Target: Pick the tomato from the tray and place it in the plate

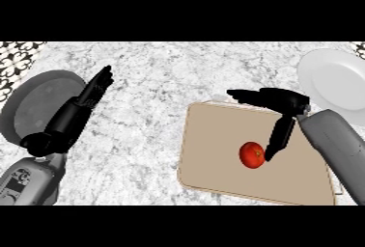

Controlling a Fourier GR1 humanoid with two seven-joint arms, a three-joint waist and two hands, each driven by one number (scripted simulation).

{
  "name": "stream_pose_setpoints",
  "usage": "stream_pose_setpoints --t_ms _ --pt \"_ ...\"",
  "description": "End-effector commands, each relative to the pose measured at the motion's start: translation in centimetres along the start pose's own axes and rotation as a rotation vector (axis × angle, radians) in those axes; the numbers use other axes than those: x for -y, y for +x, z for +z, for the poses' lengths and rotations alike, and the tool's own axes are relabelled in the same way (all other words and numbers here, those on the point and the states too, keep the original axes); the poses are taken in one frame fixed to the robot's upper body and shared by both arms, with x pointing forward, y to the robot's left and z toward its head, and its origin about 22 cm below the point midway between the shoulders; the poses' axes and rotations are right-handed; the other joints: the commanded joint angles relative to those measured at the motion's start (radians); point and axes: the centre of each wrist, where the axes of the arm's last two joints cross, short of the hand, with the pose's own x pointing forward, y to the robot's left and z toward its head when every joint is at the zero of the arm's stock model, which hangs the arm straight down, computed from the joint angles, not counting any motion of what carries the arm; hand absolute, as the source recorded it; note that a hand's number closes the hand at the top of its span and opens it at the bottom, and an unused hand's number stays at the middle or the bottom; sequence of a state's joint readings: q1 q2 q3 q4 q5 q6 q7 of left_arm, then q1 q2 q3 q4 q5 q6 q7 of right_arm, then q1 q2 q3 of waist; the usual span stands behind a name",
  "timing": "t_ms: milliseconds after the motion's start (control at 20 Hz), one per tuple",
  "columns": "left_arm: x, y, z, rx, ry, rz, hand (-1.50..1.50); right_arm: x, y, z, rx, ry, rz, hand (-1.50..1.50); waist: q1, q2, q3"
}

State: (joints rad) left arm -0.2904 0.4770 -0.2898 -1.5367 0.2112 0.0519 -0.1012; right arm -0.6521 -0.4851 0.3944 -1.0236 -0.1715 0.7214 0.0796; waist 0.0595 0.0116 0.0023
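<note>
A red tomato (251, 155) lies on the beige tray (221, 159), about at its middle. My right hand (281, 103) hangs over the tray's far right part, fingers straight and spread. Its thumb points down and its tip touches the tomato's right side, while the other fingers reach left above the tray's far edge. The white plate (335, 79) sits at the far right, just beyond that hand. My left hand (89, 99) rests open at the left, fingers stretched up and away.
A dark grey round plate (39, 108) lies at the left edge, partly under my left forearm. The marble counter (149, 125) spreads between the two arms. A patterned tile strip (18, 60) shows in the far left corner.
</note>
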Motion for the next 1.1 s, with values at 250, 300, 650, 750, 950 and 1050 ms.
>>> stream_pose_setpoints --t_ms 250,300,650,750,950,1050 --pt "-0.7 1.2 1.4 -0.003 0.002 0.008 0.0 4.2 1.5 -1.8 -0.186 0.29 -0.025 -1.5 -0.019 -0.006 -0.002" --pt "-1.6 1.0 2.2 -0.01 0.023 -0.004 0.0 4.3 2.4 -2.2 -0.201 0.325 0.001 -1.5 -0.023 -0.009 -0.002" --pt "-1.7 1.2 1.1 -0.003 0.028 -0.02 0.0 7.8 3.2 -0.4 -0.311 0.361 0.038 -1.5 -0.023 -0.002 -0.001" --pt "-1.1 1.4 1.5 -0.025 0.001 -0.008 0.0 6.9 1.7 -1.2 -0.35 0.359 0.025 -1.5 -0.025 -0.002 -0.001" --pt "-2.6 -0.2 0.6 -0.012 0.013 -0.004 0.0 7.1 2.8 -3.1 -0.37 0.337 0.007 -1.5 -0.022 0.005 -0.002" --pt "-1.2 0.2 1.2 -0.017 0.013 0.002 0.0 7.0 1.2 -2.1 -0.357 0.347 -0.005 -1.5 -0.025 0.001 -0.001"
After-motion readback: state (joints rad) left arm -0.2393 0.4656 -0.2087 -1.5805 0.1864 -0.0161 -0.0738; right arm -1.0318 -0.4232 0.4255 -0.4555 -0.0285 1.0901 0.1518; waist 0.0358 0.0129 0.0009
